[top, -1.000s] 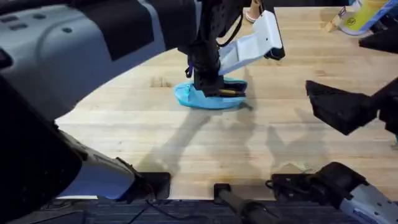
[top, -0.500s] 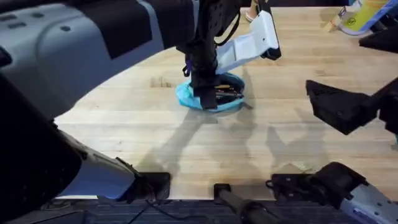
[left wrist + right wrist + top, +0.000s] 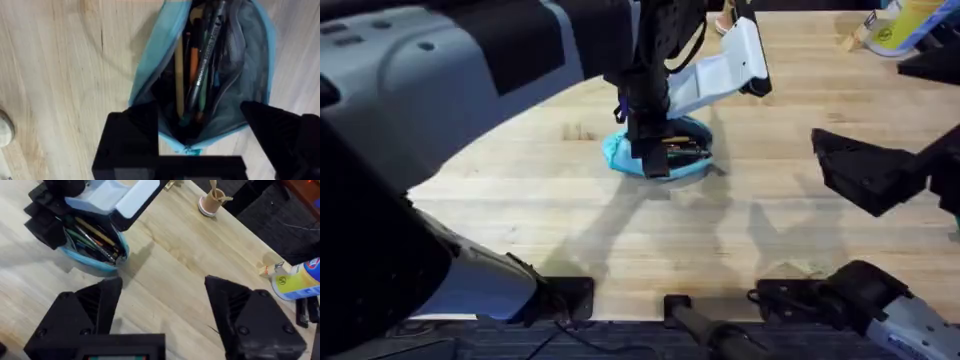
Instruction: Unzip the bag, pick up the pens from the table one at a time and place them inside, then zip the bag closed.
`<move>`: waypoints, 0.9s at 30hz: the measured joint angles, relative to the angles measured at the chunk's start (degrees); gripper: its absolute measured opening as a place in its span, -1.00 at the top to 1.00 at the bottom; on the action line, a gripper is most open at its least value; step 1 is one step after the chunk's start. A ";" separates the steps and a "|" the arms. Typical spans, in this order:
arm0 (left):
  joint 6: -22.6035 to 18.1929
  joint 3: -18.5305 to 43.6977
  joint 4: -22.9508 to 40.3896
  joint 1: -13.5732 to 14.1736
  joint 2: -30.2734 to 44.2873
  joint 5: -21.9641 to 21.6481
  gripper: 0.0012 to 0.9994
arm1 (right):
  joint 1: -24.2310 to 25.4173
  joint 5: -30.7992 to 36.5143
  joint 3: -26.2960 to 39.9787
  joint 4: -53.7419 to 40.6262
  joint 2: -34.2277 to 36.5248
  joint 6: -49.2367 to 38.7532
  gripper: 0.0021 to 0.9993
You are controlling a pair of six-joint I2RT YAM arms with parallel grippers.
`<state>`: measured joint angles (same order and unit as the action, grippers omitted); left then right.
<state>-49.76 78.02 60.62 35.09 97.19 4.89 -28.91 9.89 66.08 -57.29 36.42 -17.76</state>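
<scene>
The left arm (image 3: 470, 60) has broad grey and black shells, blurred near the overhead camera; its wrist carries a white, boxy housing (image 3: 725, 70) above a black end effector (image 3: 653, 150); the right end effector (image 3: 870, 175) is matte black and angular; dark cables run by the bases.

The table (image 3: 790, 250) carries the open bag (image 3: 620, 155) and perhaps 1 yellow bottle (image 3: 295, 282).

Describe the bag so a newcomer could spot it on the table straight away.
Start at the wooden table and find the left gripper pointing down near its middle. The bag lies right under it: a light blue soft fabric pouch. Unlike the yellow bottle at the far corner, it gapes open, showing pens packed inside.
</scene>
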 joint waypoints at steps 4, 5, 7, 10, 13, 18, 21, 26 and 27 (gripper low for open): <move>0.00 -0.11 -0.67 -0.01 -0.45 0.00 -0.99 | 0.00 0.00 0.00 0.02 0.00 -0.02 -1.00; -0.01 -0.23 -0.96 -0.07 -0.89 -0.02 -0.99 | 0.00 0.00 0.00 0.02 0.00 0.00 -1.00; -0.02 -0.46 -1.71 -0.33 -2.45 -0.02 -0.99 | 0.00 0.00 0.00 0.02 0.00 -0.01 -1.00; -0.02 -0.57 -2.82 -1.29 -6.03 -0.04 -0.99 | 0.00 0.00 0.00 0.02 0.00 -0.02 -1.00; -0.02 -0.57 -2.99 -3.42 -10.58 0.31 -0.99 | 0.00 0.00 0.00 0.02 0.00 0.00 -1.00; -0.03 -0.57 -2.91 -9.47 -15.93 4.52 -0.99 | 0.00 0.00 0.00 0.02 0.00 -0.02 -1.00; -0.86 -0.57 -1.03 -13.34 -17.53 7.64 -0.99 | 0.00 0.00 0.00 0.02 0.00 -0.02 -1.00; -4.97 -0.57 6.30 -17.70 -18.85 10.66 -0.99 | 0.00 0.00 0.00 0.07 0.00 -0.02 -1.00; -5.77 -0.57 7.41 -18.28 -18.90 10.98 -0.99 | 0.00 0.00 0.00 0.20 0.00 -0.01 -1.00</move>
<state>-55.53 77.45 68.02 16.81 78.29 15.86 -28.91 9.89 66.08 -57.09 36.42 -17.77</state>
